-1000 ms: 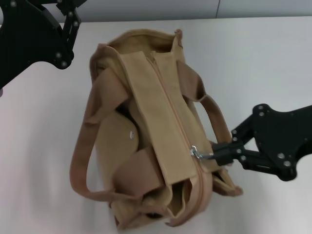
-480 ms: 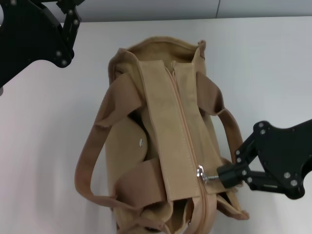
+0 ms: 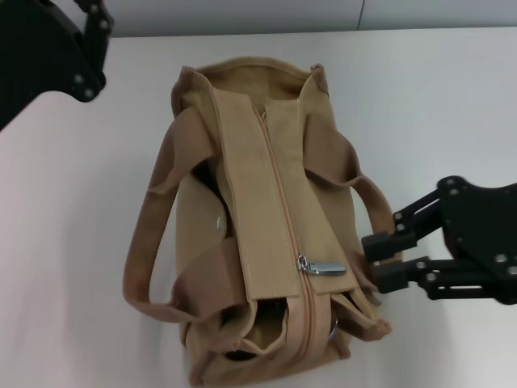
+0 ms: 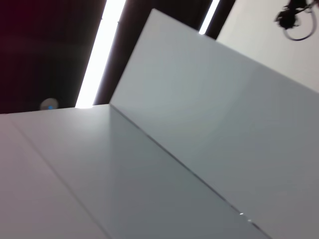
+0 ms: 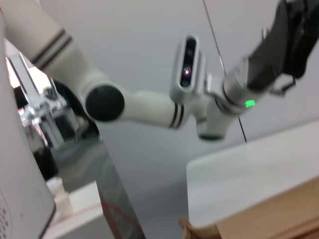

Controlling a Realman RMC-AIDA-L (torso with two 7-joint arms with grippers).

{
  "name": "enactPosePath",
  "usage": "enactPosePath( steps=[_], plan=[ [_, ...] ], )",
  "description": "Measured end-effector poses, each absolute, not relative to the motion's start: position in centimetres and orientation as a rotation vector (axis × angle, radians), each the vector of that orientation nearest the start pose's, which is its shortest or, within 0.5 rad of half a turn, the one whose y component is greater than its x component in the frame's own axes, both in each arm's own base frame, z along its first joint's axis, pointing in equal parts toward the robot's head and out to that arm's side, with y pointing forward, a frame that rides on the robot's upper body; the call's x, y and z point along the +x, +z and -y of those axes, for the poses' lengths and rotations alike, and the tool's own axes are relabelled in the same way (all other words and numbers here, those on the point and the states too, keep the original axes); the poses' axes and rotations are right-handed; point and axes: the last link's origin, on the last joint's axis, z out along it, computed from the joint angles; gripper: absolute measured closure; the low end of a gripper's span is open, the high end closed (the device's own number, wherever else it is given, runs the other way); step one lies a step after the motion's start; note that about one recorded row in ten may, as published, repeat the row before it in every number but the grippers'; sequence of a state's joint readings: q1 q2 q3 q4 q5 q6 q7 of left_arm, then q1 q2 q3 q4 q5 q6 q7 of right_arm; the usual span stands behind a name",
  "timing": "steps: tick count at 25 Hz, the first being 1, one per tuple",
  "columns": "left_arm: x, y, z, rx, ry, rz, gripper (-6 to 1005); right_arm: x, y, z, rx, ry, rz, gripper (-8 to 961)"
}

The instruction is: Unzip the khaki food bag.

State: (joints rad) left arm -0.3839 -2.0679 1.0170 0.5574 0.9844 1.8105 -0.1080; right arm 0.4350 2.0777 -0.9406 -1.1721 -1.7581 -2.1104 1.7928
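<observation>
The khaki food bag (image 3: 266, 210) lies on the white table in the head view, its top zipper running away from me. The zipper slider (image 3: 304, 264) sits near the bag's near end, and its metal pull (image 3: 325, 267) lies flat, pointing right. My right gripper (image 3: 378, 260) is just right of the pull, open and apart from it, beside the right handle (image 3: 373, 202). A corner of the bag shows in the right wrist view (image 5: 264, 219). My left gripper (image 3: 81, 56) stays raised at the far left, off the bag.
The left handle (image 3: 141, 259) loops out onto the table to the bag's left. A silver snap (image 3: 220, 220) shows on the left side pocket. The table's far edge (image 3: 404, 29) meets a grey wall. The left arm shows in the right wrist view (image 5: 149, 104).
My right gripper has let go of the zipper pull and drawn back a little to the right. The pull dropped flat and the bag settled back to the left.
</observation>
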Motion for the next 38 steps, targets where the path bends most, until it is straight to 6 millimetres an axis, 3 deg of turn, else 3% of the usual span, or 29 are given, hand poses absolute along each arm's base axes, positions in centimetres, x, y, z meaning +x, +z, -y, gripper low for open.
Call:
enactPosePath(
  steps=[3,5,8,10,13,16,20,24,26,31,38],
  plan=[
    [-22.1,5.4,-29.9,-1.739,-1.039,-0.708,1000,18.6,6.1,-26.2,-3.195,0.911,-0.393,786],
    [-23.1,5.4,-29.8,-1.708,-1.045,-0.607,1000,20.6,5.9,-25.0,-3.118,0.963,-0.372,734],
    [-24.1,5.4,-29.5,-1.678,-1.048,-0.515,1000,21.9,5.3,-24.1,-3.083,1.006,-0.379,655],
    [-24.5,5.4,-29.4,-1.662,-1.049,-0.472,999,22.4,5.0,-23.7,-3.069,1.026,-0.386,566],
    [-26.1,5.3,-28.9,-1.633,-1.069,-0.305,999,24.8,3.5,-21.9,-3.0,1.107,-0.398,432],
    [-27.7,4.6,-28.6,-1.645,-1.044,-0.158,867,26.3,2.3,-21.3,-2.93,1.112,-0.417,357],
    [-28.4,4.2,-28.8,-1.67,-1.001,-0.112,725,27.4,1.3,-21.3,-2.859,1.079,-0.469,258],
    [-28.8,4.0,-28.6,-1.681,-0.982,-0.09,617,27.7,-0.5,-21.7,-2.828,1.111,-0.503,261],
    [-28.9,3.9,-28.5,-1.681,-0.98,-0.086,568,27.0,-1.7,-21.6,-2.893,1.14,-0.494,262],
    [-28.9,4.0,-28.6,-1.684,-0.992,-0.073,447,26.5,-1.6,-20.2,-2.981,1.147,-0.39,265],
    [-28.6,4.0,-28.9,-1.69,-1.004,-0.072,284,26.7,-1.5,-20.4,-2.936,1.123,-0.293,268]
  ],
)
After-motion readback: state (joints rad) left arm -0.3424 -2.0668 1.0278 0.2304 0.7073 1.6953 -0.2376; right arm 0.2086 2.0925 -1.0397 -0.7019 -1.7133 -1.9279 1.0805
